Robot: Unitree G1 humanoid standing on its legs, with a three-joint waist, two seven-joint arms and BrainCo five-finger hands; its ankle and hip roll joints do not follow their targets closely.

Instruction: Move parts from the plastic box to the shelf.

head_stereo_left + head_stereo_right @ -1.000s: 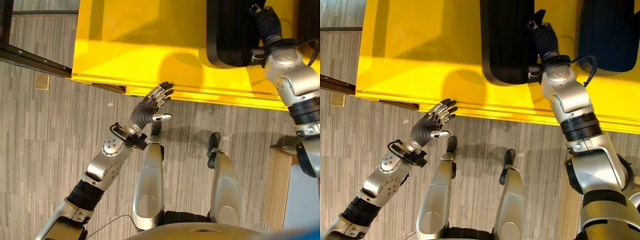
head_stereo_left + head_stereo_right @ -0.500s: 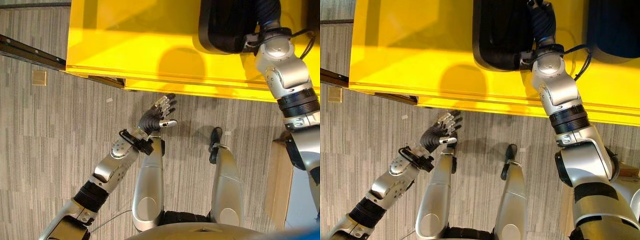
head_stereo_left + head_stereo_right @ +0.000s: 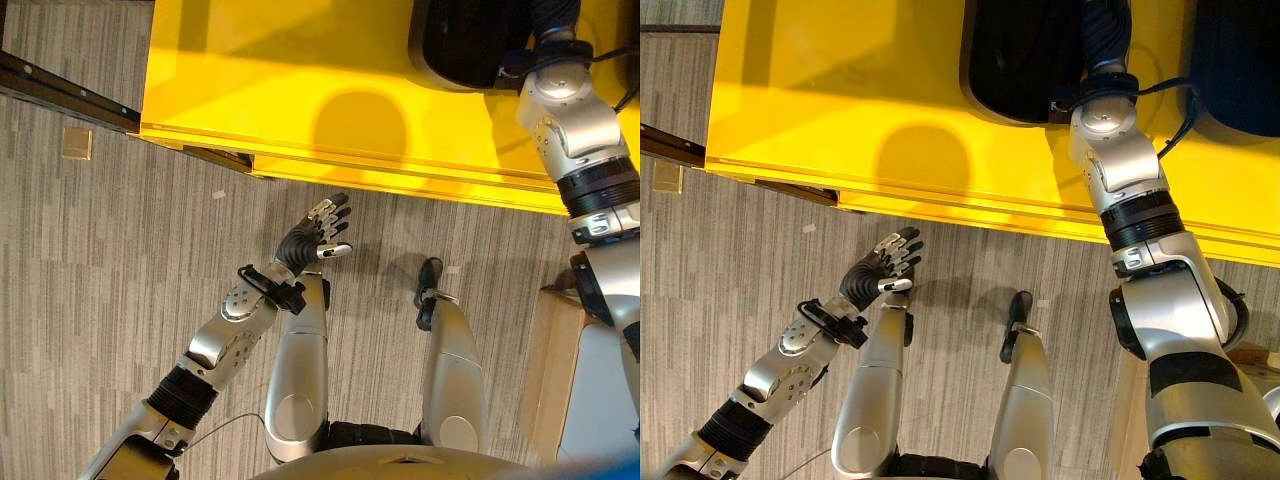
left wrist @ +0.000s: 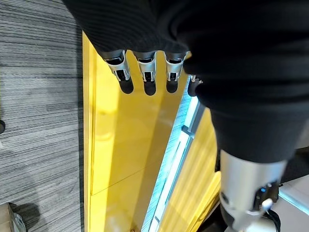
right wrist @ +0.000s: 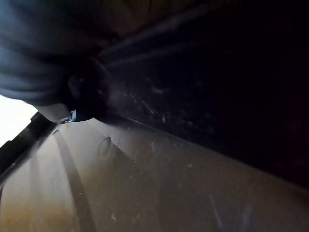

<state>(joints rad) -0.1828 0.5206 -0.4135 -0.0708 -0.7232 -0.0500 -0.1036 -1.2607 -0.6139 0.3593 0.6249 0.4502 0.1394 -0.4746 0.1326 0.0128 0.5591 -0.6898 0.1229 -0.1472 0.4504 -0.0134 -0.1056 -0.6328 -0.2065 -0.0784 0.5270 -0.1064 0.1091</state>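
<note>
A black plastic box (image 3: 1025,50) stands on the yellow surface (image 3: 300,80) at the far side. My right arm reaches over the yellow edge to that box, and the dark cover of my right hand (image 3: 1106,35) runs along its right side. The right wrist view looks at the box's dark wall (image 5: 203,87); no part can be made out there. My left hand (image 3: 315,228) hangs over the carpet just short of the yellow edge, open, fingers (image 4: 145,77) straight and holding nothing.
A second dark box (image 3: 1240,60) stands on the yellow surface to the right. A black rail (image 3: 60,85) runs along the floor at upper left, with a small tan square (image 3: 75,143) below it. A wooden piece (image 3: 555,370) stands at the right.
My left hand has drawn back from the yellow edge to above the carpet. My right arm has moved the black box farther from the yellow edge.
</note>
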